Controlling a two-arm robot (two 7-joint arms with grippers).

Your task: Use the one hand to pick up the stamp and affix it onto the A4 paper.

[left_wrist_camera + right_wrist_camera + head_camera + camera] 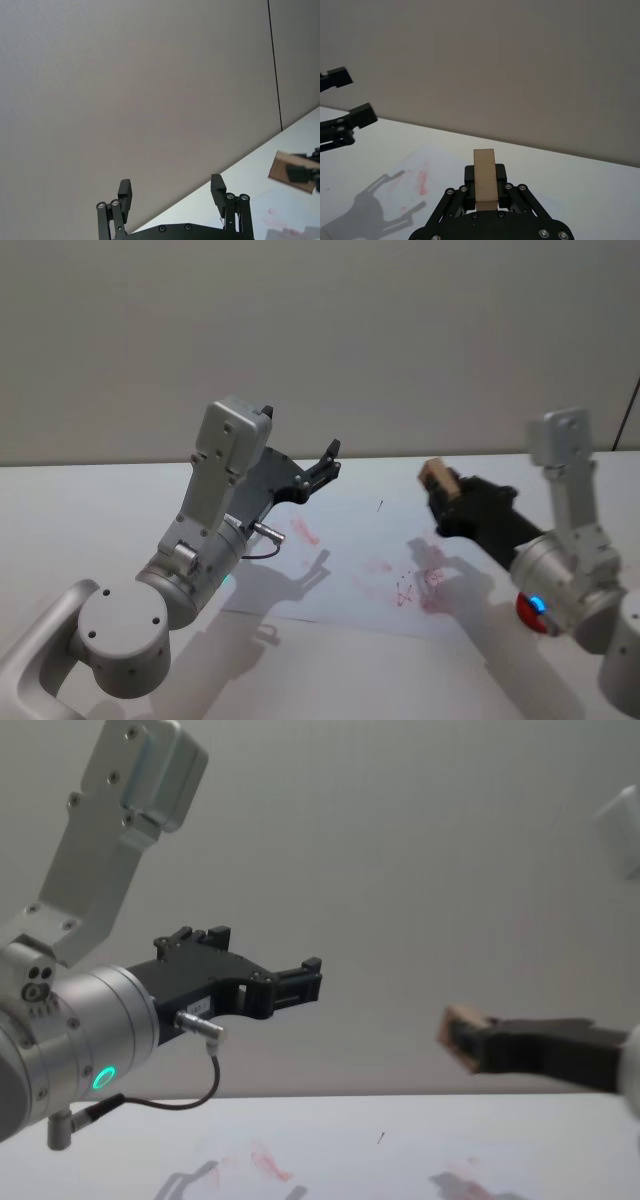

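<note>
Head view puts the right gripper (441, 492) in the air over the paper (340, 565), its jaws clamped on the stamp (437, 476), which sits well clear of the sheet. The pickup looks done and the carry is the step in hand. Next, I judge, the stamp must be carried off to the right, away from the paper, and let go. The left gripper (322, 465) hangs raised on the left, fingers apart, holding nothing
</note>
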